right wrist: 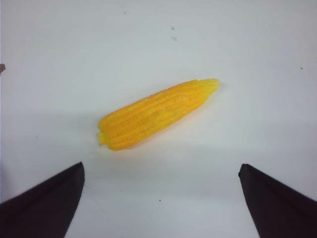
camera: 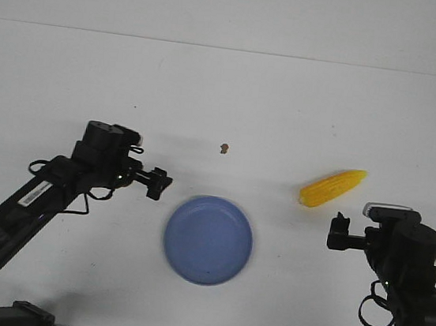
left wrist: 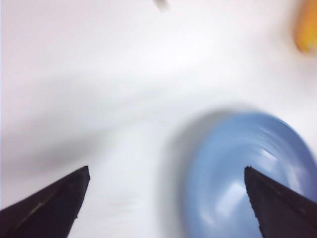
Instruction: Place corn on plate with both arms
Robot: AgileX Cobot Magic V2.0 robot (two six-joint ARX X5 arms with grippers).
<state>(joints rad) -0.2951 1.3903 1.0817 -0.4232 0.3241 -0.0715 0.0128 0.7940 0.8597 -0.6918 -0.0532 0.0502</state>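
Note:
The yellow corn (camera: 333, 187) lies on the white table at the right, its pointed end toward the far right; it also shows in the right wrist view (right wrist: 156, 113). The blue plate (camera: 208, 240) sits empty at the front centre and shows blurred in the left wrist view (left wrist: 247, 173). My left gripper (camera: 158, 183) is open and empty, just left of the plate's far rim. My right gripper (camera: 339, 230) is open and empty, a little nearer than the corn, apart from it.
A tiny brown speck (camera: 224, 148) lies on the table beyond the plate. The white table (camera: 227, 92) runs back to a far edge against a white wall.

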